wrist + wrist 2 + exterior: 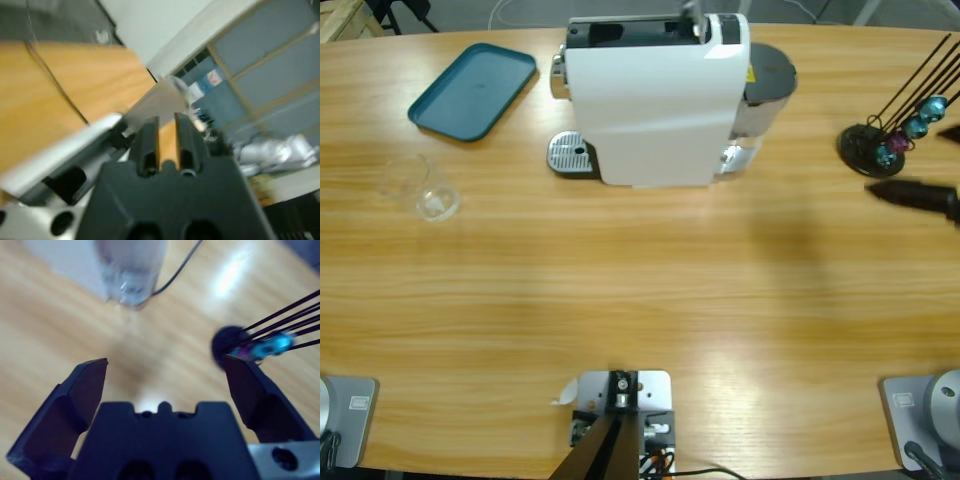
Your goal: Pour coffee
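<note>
A white coffee machine (655,100) stands at the back middle of the table, its metal drip tray (570,155) at its left foot. It also fills the top left of the right wrist view as the coffee machine (65,257). A clear glass (423,190) stands alone at the left and looks empty; the coffee is out of view. My right gripper (912,165) comes in from the right edge beside the capsule stand. In its wrist view the right gripper (165,367) is wide open with nothing between its jaws. My left gripper (167,142) is shut, holds nothing and points up at the room.
A teal tray (473,90) lies at the back left. A black wire capsule stand (875,145) with coloured capsules stands at the right, close to the right gripper, and shows as the capsule stand (235,347) in the right wrist view. A cable runs behind the machine.
</note>
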